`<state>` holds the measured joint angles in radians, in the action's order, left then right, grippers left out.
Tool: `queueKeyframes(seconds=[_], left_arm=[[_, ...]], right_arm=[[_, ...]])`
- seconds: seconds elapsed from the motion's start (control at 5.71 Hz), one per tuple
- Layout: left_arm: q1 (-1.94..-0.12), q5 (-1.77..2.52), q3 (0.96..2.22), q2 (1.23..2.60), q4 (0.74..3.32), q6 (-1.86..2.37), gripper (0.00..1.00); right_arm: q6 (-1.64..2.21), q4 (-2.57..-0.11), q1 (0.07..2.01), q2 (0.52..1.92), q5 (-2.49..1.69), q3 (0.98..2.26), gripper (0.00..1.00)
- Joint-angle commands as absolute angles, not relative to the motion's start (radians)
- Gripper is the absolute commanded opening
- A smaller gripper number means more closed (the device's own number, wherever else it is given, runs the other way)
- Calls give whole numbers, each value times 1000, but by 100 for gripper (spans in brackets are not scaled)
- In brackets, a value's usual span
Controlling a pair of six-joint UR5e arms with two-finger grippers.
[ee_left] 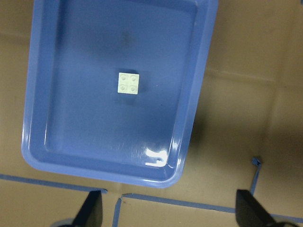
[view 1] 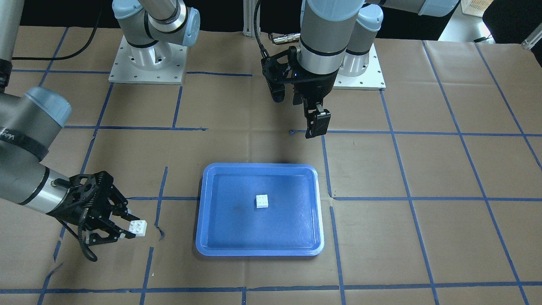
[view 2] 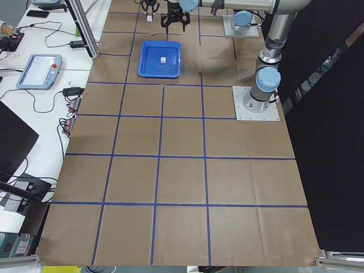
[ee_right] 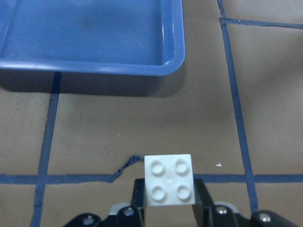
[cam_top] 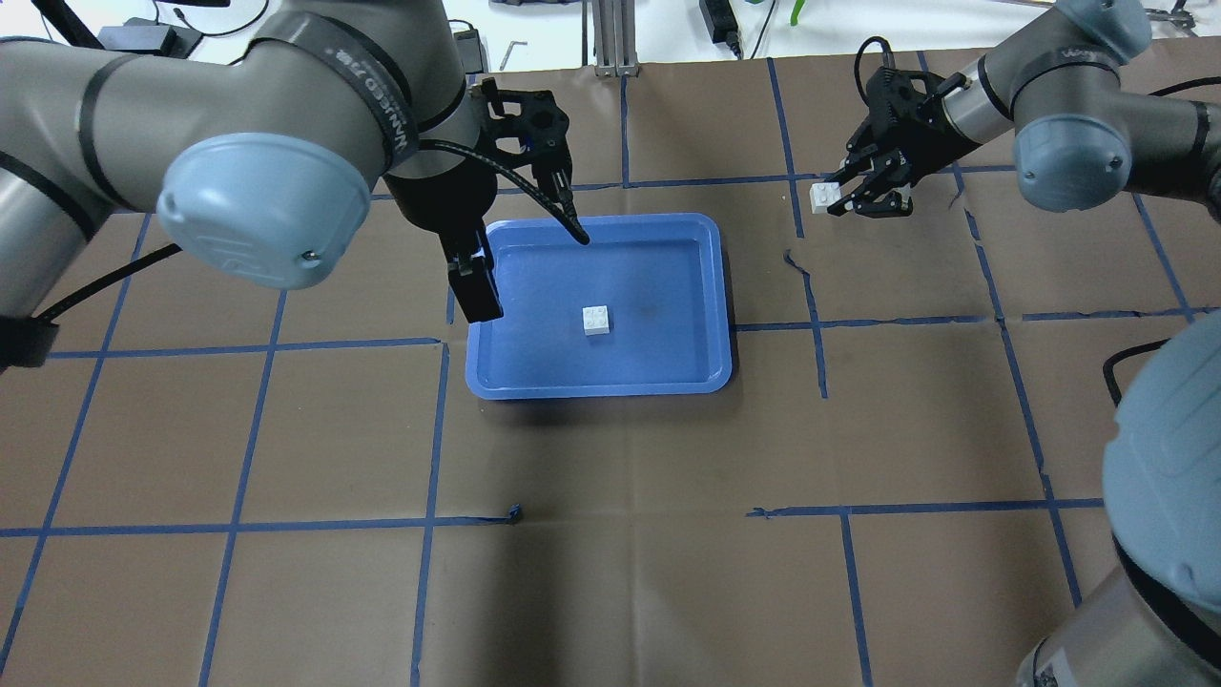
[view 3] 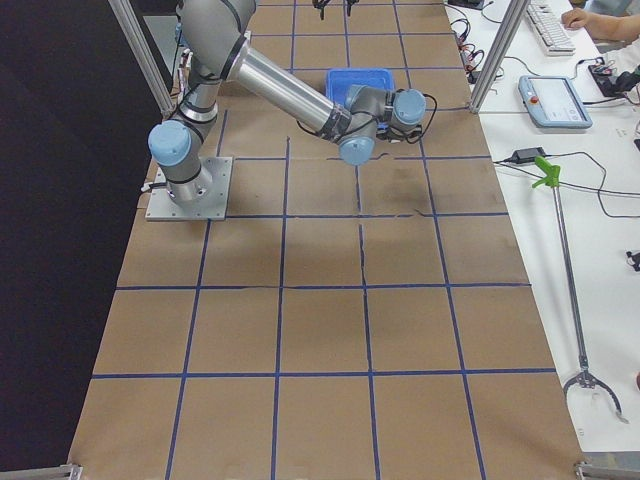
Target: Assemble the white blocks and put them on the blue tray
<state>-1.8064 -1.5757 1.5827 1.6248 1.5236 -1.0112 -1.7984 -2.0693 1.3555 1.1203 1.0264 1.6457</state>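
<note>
The first white block [view 1: 262,201] [cam_top: 597,320] [ee_left: 128,83] lay studs up near the middle of the blue tray [view 1: 259,252] [cam_top: 599,386] [ee_left: 102,164], alone on its floor. The second white block [view 1: 138,227] [cam_top: 822,197] [ee_right: 169,179] was off the tray, out past its far corner on the robot's right, pinched at the tips of the right gripper [view 1: 127,228] [cam_top: 844,196]. The right wrist camera showed me its four studs clearly, with the tray's rounded corner [ee_right: 170,66] beyond it; the fingers themselves were mostly cut off at the bottom of that picture. The block hung clear above the brown paper table [cam_top: 610,572]. The left gripper [view 1: 317,123] [cam_top: 474,281] [ee_left: 170,218] was empty and spread wide. Its wrist camera caught both fingertips [ee_left: 92,215] far apart at the bottom edge, while the front view showed it edge-on. The overhead view put it over the tray's left rim, but the front view put it short of the tray on the robot's side, so I could not fix where it stood over the tray. From the left end, the tray [view 2: 160,73] was small, with the block a white speck. From the right end, the right arm's wrist hid part of the tray [view 3: 360,75], and I could not make out either block.
</note>
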Motion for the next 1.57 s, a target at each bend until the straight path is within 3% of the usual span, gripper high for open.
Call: queueKeyframes(seconds=[0.0, 0.53, 0.88, 1.4], left_arm=[[-1778, -1575, 1586, 1548, 1594, -619, 99], [-1643, -1574, 1588, 1491, 1537, 17, 99], [-1618, -1577, 1586, 1483, 1532, 50, 99], [-1597, -1577, 1586, 1490, 1557, 28, 99]], right_arm=[[-1575, -2197, 1490, 1147, 1032, 1719, 31], [-1258, -2578, 1681, 1126, 1043, 1859, 31], [-1258, -2670, 1732, 1042, 1069, 1868, 31], [-1273, -2677, 1735, 1032, 1069, 1904, 31]])
